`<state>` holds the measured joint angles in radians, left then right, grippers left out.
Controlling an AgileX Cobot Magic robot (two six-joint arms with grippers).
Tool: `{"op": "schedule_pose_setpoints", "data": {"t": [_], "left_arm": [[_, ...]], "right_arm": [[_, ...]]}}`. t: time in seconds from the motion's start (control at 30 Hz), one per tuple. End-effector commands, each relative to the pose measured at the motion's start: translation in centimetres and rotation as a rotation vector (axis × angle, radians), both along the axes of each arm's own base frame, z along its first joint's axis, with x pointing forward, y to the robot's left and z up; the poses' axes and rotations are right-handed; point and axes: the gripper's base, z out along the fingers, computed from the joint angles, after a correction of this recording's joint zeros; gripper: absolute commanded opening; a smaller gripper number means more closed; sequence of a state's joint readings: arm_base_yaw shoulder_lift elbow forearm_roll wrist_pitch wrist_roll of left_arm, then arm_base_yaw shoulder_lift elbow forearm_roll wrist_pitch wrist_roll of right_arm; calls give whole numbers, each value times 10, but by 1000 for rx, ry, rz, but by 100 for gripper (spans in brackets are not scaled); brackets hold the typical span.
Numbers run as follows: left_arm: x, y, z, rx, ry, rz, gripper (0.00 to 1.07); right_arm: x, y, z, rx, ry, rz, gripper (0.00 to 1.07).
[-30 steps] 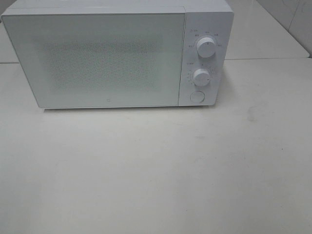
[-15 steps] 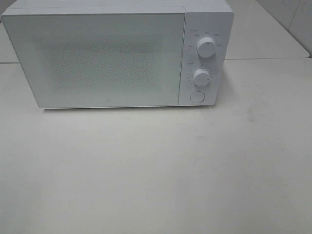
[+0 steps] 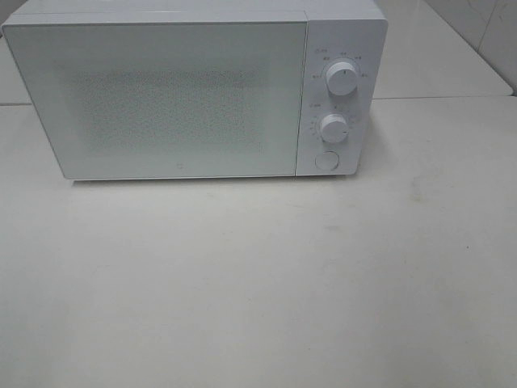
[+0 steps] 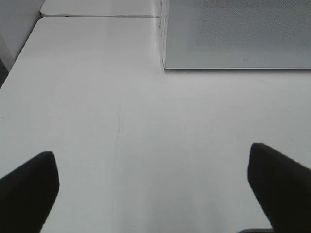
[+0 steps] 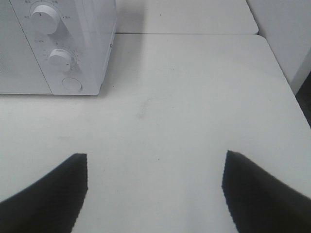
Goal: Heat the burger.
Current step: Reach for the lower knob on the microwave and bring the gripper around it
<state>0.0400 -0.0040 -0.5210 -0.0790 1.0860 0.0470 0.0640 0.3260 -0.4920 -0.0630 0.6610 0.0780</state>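
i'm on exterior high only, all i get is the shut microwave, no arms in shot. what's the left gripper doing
Observer: The left gripper hangs over the table with its jaws wide open and nothing between them.
Operator: and the right one
Observer: The right gripper is open too and holds nothing. It points toward the control end of the microwave.
Operator: any burger in the wrist feeds
Observer: No, neither wrist view shows a burger, only table and microwave.
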Motion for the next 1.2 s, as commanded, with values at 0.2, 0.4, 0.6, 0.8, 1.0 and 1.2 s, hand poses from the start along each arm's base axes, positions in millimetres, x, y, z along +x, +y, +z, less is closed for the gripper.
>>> {"op": "schedule_pose_setpoints", "data": {"t": [0.2, 0.4, 0.6, 0.8, 1.0, 1.2], "left_arm": [[-2, 0, 0, 0, -29, 5, 98], [-2, 0, 0, 0, -29, 5, 98], [-2, 0, 0, 0, -29, 5, 98], [-2, 0, 0, 0, -29, 5, 98], [-2, 0, 0, 0, -29, 5, 98], [-2, 0, 0, 0, -29, 5, 98]], "right_arm": [[29, 3, -5, 25, -57, -1, 75], [57, 5, -14, 30, -126, 14, 75], [81, 8, -14, 65, -196, 13, 75], [109, 11, -20, 89, -249, 18, 75], [131, 14, -26, 95, -322, 36, 75], [142, 15, -38, 59, -411, 57, 75]]}}
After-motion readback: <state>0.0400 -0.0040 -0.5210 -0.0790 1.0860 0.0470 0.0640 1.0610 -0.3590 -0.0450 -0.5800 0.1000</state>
